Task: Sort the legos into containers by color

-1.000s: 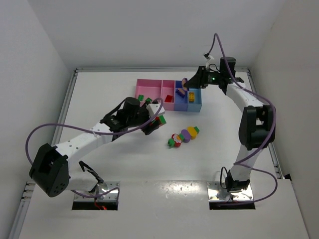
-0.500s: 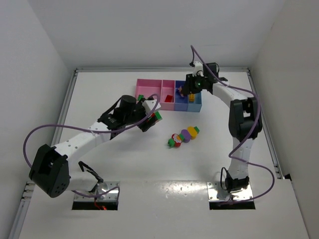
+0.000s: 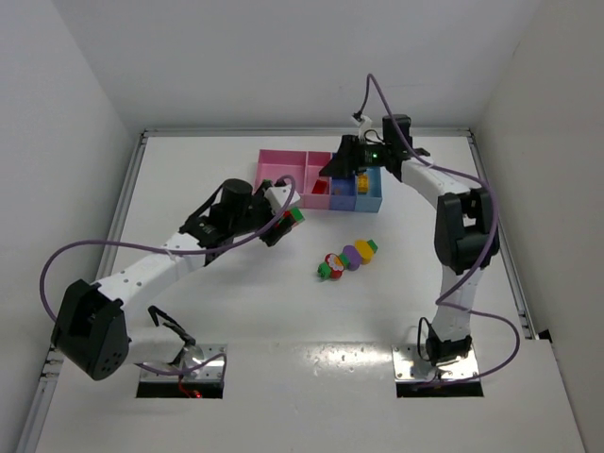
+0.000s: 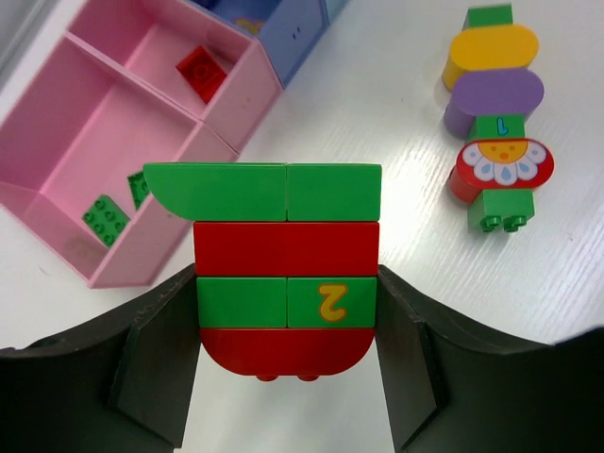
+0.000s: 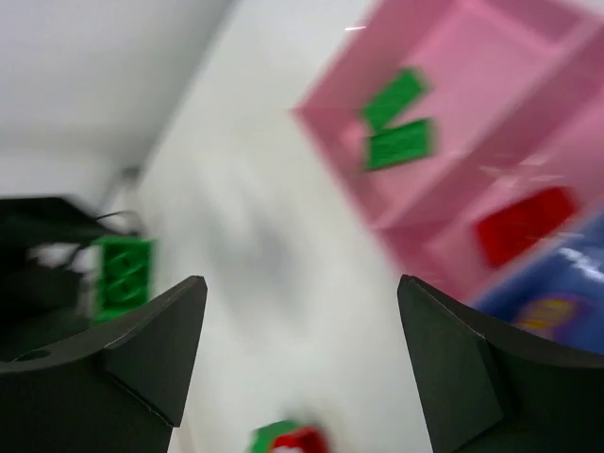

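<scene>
My left gripper (image 3: 289, 221) is shut on a stack of green and red legos (image 4: 288, 247), held above the table just in front of the containers. In the wide pink bin (image 4: 66, 132) lie two green bricks (image 4: 106, 215), and a red brick (image 4: 203, 71) lies in the narrow pink bin (image 4: 156, 38). My right gripper (image 3: 338, 168) hovers over the purple-blue bin (image 3: 341, 195), open with nothing between its fingers. Its blurred view shows the green bricks (image 5: 396, 123), the red brick (image 5: 524, 222) and part of the purple-blue bin (image 5: 538, 311). A multicolour stack (image 3: 347, 257) lies on the table.
The light blue bin (image 3: 370, 193) at the row's right end holds a yellow piece (image 3: 361, 177). A raised rim (image 3: 132, 189) borders the white table, with walls close behind and at both sides. Purple cables loop off both arms.
My right gripper has swung left over the bins and gone from shut to open. The left gripper has carried its stack slightly up and left.
</scene>
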